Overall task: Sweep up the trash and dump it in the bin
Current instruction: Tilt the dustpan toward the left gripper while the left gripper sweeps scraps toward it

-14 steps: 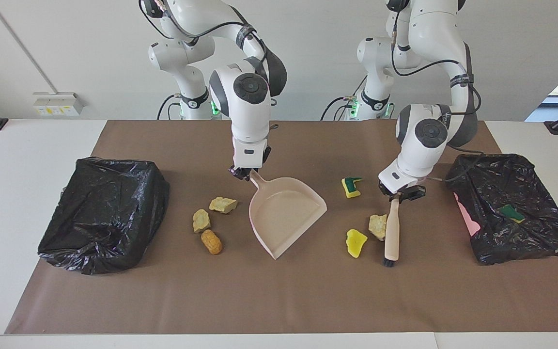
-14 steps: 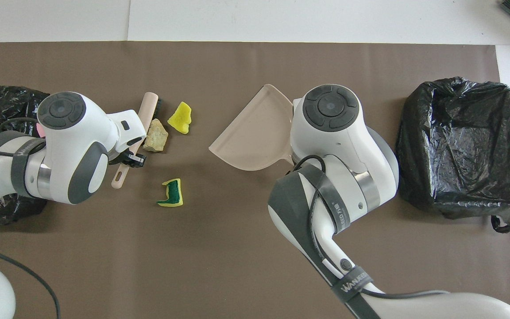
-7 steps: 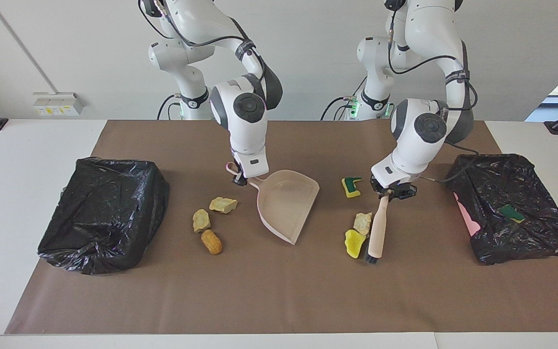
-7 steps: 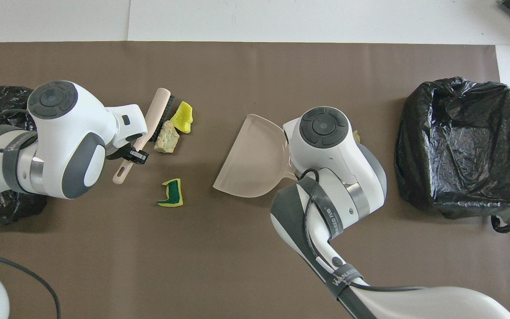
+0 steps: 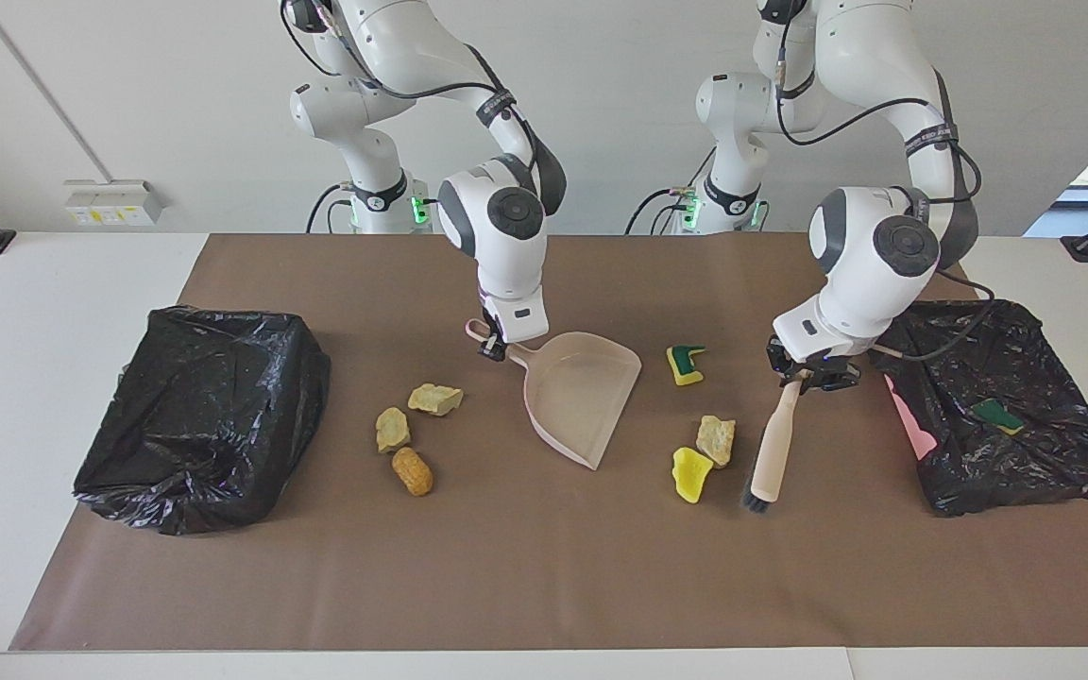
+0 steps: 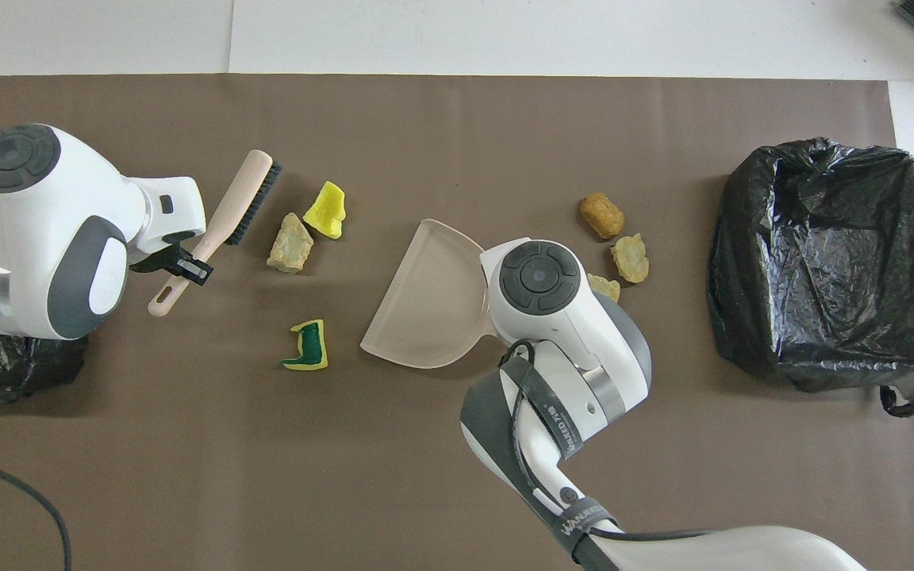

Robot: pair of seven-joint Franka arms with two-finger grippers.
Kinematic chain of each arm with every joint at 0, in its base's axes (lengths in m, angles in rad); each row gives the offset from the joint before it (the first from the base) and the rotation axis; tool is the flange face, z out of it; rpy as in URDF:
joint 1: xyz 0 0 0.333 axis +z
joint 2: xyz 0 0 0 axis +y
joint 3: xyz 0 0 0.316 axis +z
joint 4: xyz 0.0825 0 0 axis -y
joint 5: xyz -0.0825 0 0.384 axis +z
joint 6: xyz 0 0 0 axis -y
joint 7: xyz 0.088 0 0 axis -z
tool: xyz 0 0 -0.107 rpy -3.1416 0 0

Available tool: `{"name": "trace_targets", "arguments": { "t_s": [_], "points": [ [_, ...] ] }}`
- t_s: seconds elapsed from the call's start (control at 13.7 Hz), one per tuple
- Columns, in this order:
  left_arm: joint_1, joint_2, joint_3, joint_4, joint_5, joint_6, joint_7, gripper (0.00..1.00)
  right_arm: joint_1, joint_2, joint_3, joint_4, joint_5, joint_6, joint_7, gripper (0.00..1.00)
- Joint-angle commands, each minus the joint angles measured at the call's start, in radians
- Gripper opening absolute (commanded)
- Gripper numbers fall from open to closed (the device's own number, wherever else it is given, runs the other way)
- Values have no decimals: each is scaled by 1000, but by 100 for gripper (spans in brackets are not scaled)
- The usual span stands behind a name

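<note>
The right claw (image 5: 493, 350), clenched on the handle of the pale pink plastic dustpan (image 5: 580, 395), holds its mouth toward the pale beige chunk (image 5: 716, 439) and yellow sponge scrap (image 5: 692, 473); toward the left arm's end of the tabletop, the left claw (image 5: 804, 376) grasps the beige hand brush (image 5: 769, 456), bristles farther out than both scraps

White bench (image 5: 53, 283), brown paper sheet (image 5: 544, 567) across middle. On sheet: black-bagged bin (image 5: 199, 416) at right arm's end, second bagged bin (image 5: 1007, 406) at left arm's end. Between them: two beige chunks (image 5: 410, 414), orange-brown lump (image 5: 412, 470), pink dustpan (image 5: 582, 397), green-backed sponge bit (image 5: 686, 364), beige chunk (image 5: 716, 440) touching yellow sponge bit (image 5: 692, 473), brush bristle tip (image 5: 756, 502).
</note>
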Motion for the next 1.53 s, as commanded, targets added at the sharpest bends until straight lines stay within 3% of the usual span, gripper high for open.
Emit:
{"name": "trace_targets", "arguments": {
  "t_s": [0.0, 0.29, 0.95, 1.17, 1.46],
  "points": [
    [27, 26, -8, 8, 70, 57, 74, 0, -6, -26, 6, -32, -18, 17, 12, 0],
    [4, 65, -16, 15, 75, 46, 90, 0, -6, -25, 6, -32, -18, 17, 14, 0],
    [-270, -49, -22, -147, -15, -5, 159, 0, -8, -26, 6, -32, -18, 17, 20, 0],
    [-332, -55, -20, -121, -103, -55, 75, 0, -8, -26, 6, -32, -18, 17, 20, 0],
    [-317, -83, -17, -34, -158, -147, -19, 0, -8, -25, 6, -28, -18, 9, 9, 0]
  ]
}}
